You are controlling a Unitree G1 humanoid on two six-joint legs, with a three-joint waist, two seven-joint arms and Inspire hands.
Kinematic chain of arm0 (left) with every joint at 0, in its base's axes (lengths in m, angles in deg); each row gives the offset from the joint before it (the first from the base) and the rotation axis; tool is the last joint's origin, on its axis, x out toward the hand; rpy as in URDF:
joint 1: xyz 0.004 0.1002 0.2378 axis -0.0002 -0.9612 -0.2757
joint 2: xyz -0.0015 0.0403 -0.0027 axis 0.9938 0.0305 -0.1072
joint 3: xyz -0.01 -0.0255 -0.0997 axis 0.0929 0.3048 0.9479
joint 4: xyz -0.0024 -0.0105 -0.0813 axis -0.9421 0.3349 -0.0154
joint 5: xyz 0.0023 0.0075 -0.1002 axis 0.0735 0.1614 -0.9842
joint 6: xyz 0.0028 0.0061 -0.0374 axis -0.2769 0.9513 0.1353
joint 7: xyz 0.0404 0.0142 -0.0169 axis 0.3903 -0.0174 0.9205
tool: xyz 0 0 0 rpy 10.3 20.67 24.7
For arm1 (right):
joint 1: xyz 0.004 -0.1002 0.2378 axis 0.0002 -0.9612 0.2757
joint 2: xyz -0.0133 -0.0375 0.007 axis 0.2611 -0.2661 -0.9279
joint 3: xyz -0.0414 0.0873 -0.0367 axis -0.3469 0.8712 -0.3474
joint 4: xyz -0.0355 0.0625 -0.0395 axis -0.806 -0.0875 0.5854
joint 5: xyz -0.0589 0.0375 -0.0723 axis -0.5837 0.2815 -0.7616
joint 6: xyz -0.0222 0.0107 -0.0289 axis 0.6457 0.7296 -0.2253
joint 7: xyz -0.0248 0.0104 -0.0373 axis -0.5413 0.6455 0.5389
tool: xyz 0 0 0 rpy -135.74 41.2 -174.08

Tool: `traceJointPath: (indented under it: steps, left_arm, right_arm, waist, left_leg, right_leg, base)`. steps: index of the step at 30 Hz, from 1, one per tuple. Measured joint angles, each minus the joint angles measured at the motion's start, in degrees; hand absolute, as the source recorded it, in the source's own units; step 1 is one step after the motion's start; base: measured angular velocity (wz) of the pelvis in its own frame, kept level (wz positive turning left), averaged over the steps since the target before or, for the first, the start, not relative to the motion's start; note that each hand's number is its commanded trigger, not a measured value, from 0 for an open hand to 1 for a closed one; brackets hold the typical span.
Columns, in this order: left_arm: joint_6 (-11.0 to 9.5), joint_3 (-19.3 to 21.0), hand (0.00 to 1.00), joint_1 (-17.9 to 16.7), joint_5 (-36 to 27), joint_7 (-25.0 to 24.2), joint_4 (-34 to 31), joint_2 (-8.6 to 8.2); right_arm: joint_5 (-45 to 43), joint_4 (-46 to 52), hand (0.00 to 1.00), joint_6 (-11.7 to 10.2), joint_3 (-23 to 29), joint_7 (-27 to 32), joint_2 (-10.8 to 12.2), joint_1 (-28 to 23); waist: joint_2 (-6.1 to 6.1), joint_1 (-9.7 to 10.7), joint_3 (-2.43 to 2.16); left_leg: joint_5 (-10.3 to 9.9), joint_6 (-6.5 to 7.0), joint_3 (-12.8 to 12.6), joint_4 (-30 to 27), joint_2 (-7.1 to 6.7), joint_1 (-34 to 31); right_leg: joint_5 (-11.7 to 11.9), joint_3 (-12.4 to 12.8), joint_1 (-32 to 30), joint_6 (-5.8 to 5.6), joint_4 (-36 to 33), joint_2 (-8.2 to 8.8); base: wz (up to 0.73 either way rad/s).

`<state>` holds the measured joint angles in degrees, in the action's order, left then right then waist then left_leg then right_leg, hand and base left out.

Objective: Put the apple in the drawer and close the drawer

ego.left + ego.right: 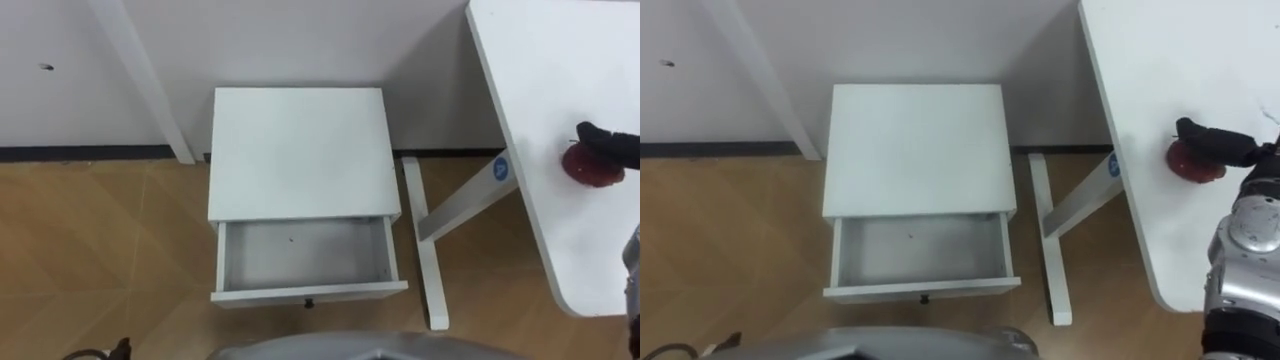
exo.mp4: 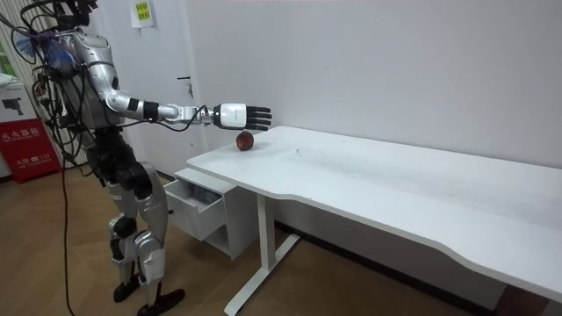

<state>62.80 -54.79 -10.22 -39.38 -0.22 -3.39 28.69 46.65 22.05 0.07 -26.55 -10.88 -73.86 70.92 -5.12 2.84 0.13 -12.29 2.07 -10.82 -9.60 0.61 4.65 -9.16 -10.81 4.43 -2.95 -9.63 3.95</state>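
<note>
Red apple (image 1: 590, 165) on white table (image 1: 540, 100); right hand (image 2: 235, 114) just above, fingers straight, gripping nothing.

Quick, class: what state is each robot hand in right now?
Left hand: cannot be told.
Right hand: open, above the apple, holding nothing.

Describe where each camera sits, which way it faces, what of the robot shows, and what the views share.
Left eye view: on the robot's head, looking down at the cabinet, open drawer and table edge; right hand above the apple.
Right eye view: same head, slightly aside; the right arm shows too.
Room view: off in the room, facing the table; whole robot at its left.
All share apple, hand and table.
</note>
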Motion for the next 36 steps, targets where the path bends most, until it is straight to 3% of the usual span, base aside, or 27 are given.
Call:
traceJointPath:
  steps: [5,20,21,22,23,25,36]
  left_arm:
    - [-0.34,-0.01,0.00,-0.56,-0.04,-0.01,0.02,0.02]
    - [-0.26,0.35,0.00,-0.78,-0.10,-0.19,2.51,0.56]
    - [-0.27,0.44,0.00,-0.70,-0.10,-0.20,2.52,0.71]
    - [-0.28,0.46,0.00,-0.71,-0.10,-0.21,2.53,0.80]
    - [-0.28,0.46,0.00,-0.72,-0.10,-0.26,2.53,0.90]
    - [-0.28,0.49,0.00,-0.71,-0.10,-0.32,2.54,1.07]
    - [-0.25,0.52,0.00,-0.63,0.06,-0.64,4.17,1.43]
  right_arm:
    - [-0.72,-3.20,0.00,0.00,-1.04,-1.87,-0.01,0.02]
    - [-3.03,-11.52,0.00,0.65,-1.10,-5.99,-0.40,0.38]
    - [-3.21,-11.52,0.07,0.65,-1.10,-6.12,-0.40,0.38]
    - [-3.22,-11.53,0.52,0.65,-1.10,-6.19,-0.40,0.38]
    - [-3.29,-11.52,0.55,0.65,-1.13,-6.51,-0.41,0.38]
    - [-4.17,-11.52,1.00,0.65,-1.15,-7.30,-0.41,0.38]
    - [-12.06,-12.28,1.00,0.63,-1.16,-7.48,-2.41,0.37]
  waist:
    - [-0.47,0.00,-0.24]
    - [-0.26,-0.10,-0.04]
    - [-0.28,-0.11,-0.03]
    - [-0.28,-0.13,-0.02]
    - [-0.24,-0.17,0.01]
    - [-0.25,-0.14,0.01]
    - [-0.67,-0.36,-0.02]
  left_leg:
    - [-0.01,0.00,0.01,-0.13,0.01,0.14]
    - [-0.01,0.00,0.01,0.05,0.00,0.52]
    - [-0.01,0.00,0.02,0.05,0.01,0.57]
    - [-0.01,0.00,0.03,0.05,0.01,0.68]
    - [-0.01,-0.01,0.03,0.10,0.00,0.77]
    - [-0.01,-0.01,0.03,0.11,-0.01,0.78]
    - [-0.02,-0.02,0.03,0.09,0.03,0.88]
  right_leg:
    - [0.01,-0.17,0.50,0.01,-0.06,0.00]
    - [0.05,-0.05,0.85,0.08,-0.02,-0.04]
    - [0.05,-0.06,0.91,0.08,-0.02,-0.05]
    - [0.05,-0.06,1.07,0.08,0.00,-0.05]
    - [0.05,-0.03,1.12,0.08,0.00,-0.05]
    - [0.05,-0.03,1.13,0.08,0.00,-0.05]
    - [0.05,-0.16,1.21,0.08,0.00,-0.11]
  base:
    - [0.00]
    - [0.00]
    - [0.00]
    - [0.00]
    - [0.00]
    - [0.00]
    - [0.00]
